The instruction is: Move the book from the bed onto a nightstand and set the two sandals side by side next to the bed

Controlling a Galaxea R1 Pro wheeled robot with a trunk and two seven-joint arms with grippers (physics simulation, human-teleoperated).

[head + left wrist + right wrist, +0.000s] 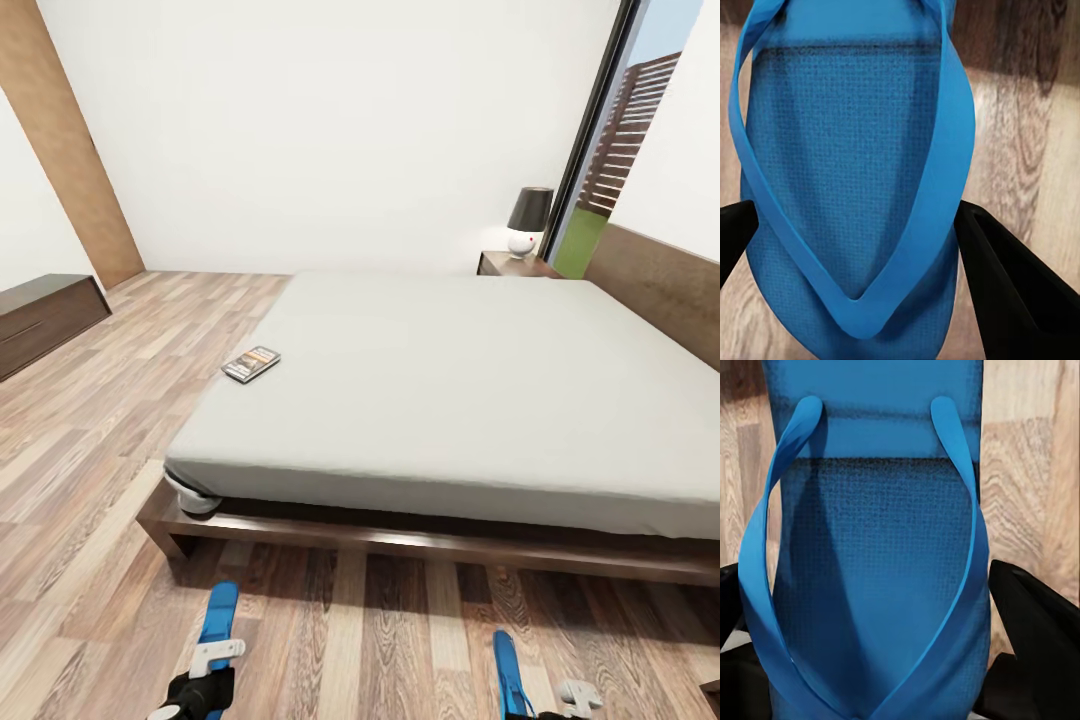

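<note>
Both grippers sit lowest in the head view, each with a blue sandal. Left gripper (205, 672) holds the left sandal (217, 615); in the left wrist view its dark fingers (1009, 289) press against both edges of the sole (847, 187), so it is clamped on it. Right gripper (560, 700) likewise grips the right sandal (508, 672), with fingers (1035, 637) flanking the sole (877, 570). Both sandals hang over the plank floor (400, 630), near the bed's (450, 390) wooden frame edge, well apart from each other. Book (251, 364) lies flat on the mattress near its left edge. Nightstand (515, 265) stands at the bed's far corner, carrying a lamp (528, 222). Low dark cabinet (45, 318) against the left wall.
</note>
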